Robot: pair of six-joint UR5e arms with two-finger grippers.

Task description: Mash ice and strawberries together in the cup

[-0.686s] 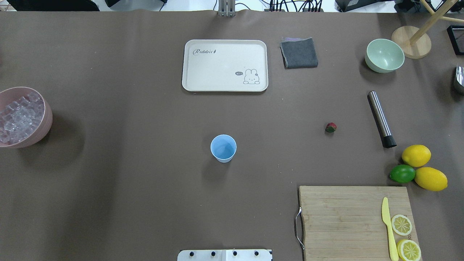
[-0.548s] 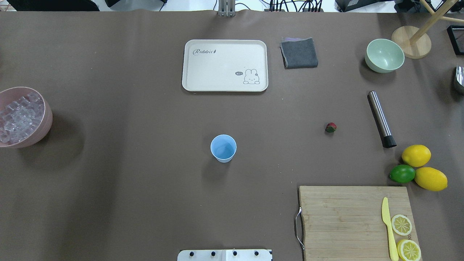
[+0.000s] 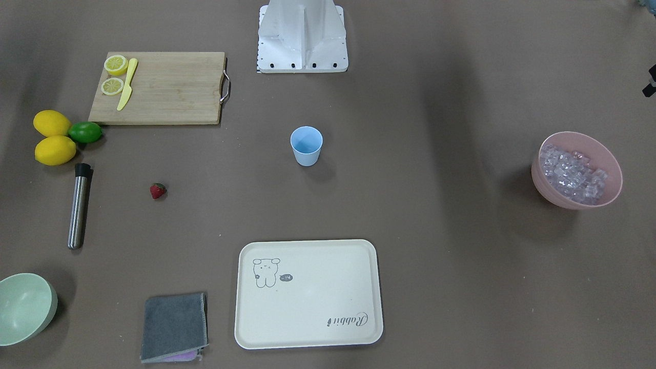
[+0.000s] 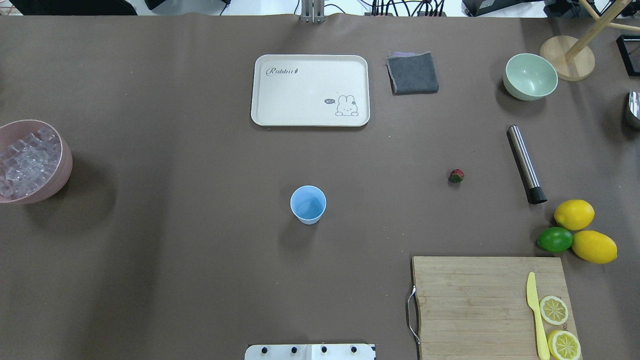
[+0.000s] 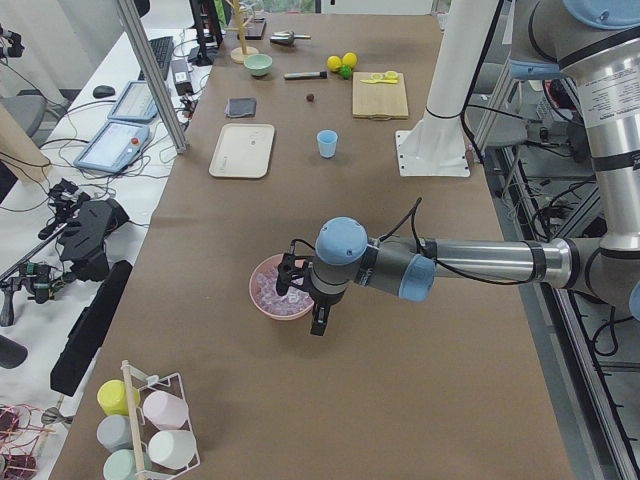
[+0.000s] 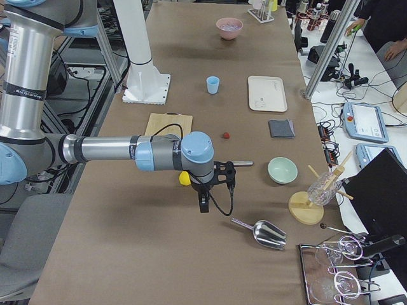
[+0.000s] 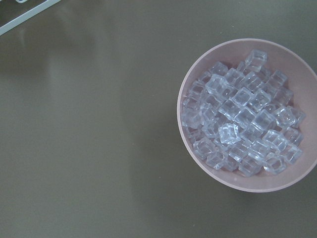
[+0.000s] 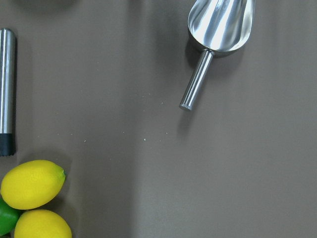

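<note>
The light blue cup [image 4: 308, 204] stands upright and empty at mid-table; it also shows in the front view [image 3: 306, 145]. The red strawberry [image 4: 456, 175] lies on the table to the cup's right. The ice [image 4: 25, 162] fills a pink bowl [image 4: 66, 165] at the left edge, and the left wrist view looks straight down on the ice [image 7: 242, 119]. My left gripper [image 5: 316, 318] hovers beside that bowl. My right gripper [image 6: 203, 202] hovers near the lemons and a metal scoop [image 8: 220, 20]. Both show only in the side views, and they are open.
A cream tray [image 4: 310, 90], a grey cloth [image 4: 412, 73] and a pale green bowl [image 4: 530, 76] sit at the far side. A steel muddler [image 4: 524, 163], two lemons [image 4: 574, 214] and a lime [image 4: 555, 239] lie at the right. The cutting board [image 4: 475, 305] holds a yellow knife and lemon slices.
</note>
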